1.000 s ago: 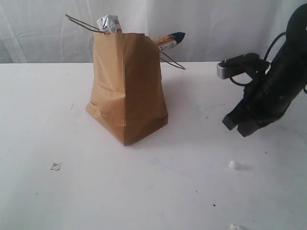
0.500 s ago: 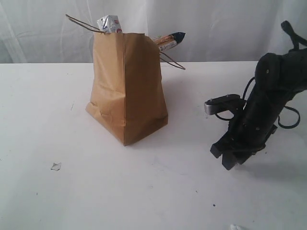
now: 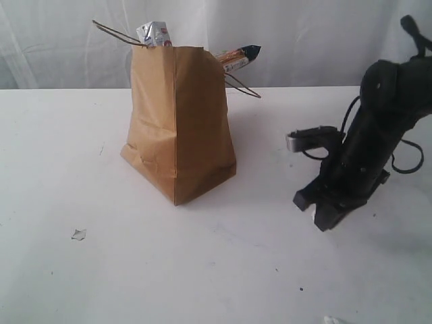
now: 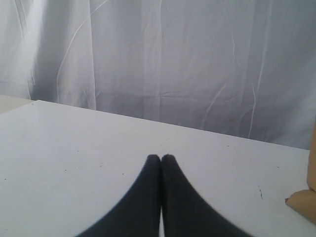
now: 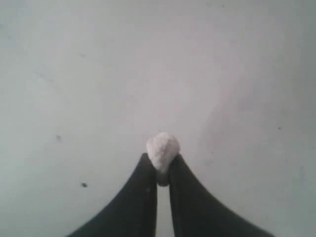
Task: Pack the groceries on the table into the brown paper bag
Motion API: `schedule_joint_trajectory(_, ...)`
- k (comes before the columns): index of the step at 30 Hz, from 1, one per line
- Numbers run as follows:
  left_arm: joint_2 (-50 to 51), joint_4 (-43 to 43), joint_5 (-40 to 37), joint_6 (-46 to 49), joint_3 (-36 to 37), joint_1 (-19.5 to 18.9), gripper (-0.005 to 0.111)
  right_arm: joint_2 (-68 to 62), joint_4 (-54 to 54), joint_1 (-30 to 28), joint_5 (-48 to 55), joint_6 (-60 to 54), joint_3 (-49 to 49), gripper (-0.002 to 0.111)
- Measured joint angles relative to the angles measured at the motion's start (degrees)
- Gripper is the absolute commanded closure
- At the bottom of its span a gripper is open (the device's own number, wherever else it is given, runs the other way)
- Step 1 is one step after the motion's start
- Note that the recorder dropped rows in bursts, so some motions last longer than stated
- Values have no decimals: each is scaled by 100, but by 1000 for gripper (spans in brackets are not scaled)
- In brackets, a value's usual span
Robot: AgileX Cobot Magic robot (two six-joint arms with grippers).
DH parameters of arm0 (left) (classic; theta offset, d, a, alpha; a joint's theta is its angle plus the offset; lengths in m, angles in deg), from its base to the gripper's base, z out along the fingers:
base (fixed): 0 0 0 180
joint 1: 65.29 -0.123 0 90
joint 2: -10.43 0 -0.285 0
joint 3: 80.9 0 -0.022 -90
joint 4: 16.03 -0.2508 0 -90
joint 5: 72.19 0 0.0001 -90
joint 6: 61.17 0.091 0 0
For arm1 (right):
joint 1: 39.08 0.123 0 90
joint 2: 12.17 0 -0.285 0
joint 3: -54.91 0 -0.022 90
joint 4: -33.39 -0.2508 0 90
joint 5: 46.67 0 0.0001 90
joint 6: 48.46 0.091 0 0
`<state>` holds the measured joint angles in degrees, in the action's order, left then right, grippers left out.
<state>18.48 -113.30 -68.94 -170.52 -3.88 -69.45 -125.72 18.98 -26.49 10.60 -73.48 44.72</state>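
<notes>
The brown paper bag (image 3: 179,121) stands upright on the table (image 3: 202,270), left of centre. A white-blue carton (image 3: 154,34) and the end of a spaghetti pack (image 3: 237,57) stick out of its top. My right gripper (image 3: 324,214) is down at the tabletop, to the right of the bag. In the right wrist view it (image 5: 161,160) is shut on a small white lump (image 5: 163,148) pinched at its fingertips. My left gripper (image 4: 161,157) is shut with nothing in it, well above bare table. A corner of the bag (image 4: 303,202) shows at that view's edge.
Another small white lump (image 3: 331,320) lies at the table's front edge, near the right arm. A small pale scrap (image 3: 79,234) lies front left. A white curtain (image 3: 304,34) hangs behind the table.
My right arm came down from mid-air to the tabletop over the white lump, and its jaws opened and then shut on it. The bag and the left gripper have not moved.
</notes>
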Motion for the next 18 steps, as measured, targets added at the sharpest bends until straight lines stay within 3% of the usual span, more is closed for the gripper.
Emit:
schedule_joint_trajectory(6,0,0,0,0,0,0,107,640,-1046,0,225,0,579,108)
schedule_joint_trajectory(10,0,0,0,0,0,0,107,1023,-2406,0,263,-204,934,108)
schedule_joint_trajectory(18,0,0,0,0,0,0,107,1263,-7371,120,-89,-3638,1170,108)
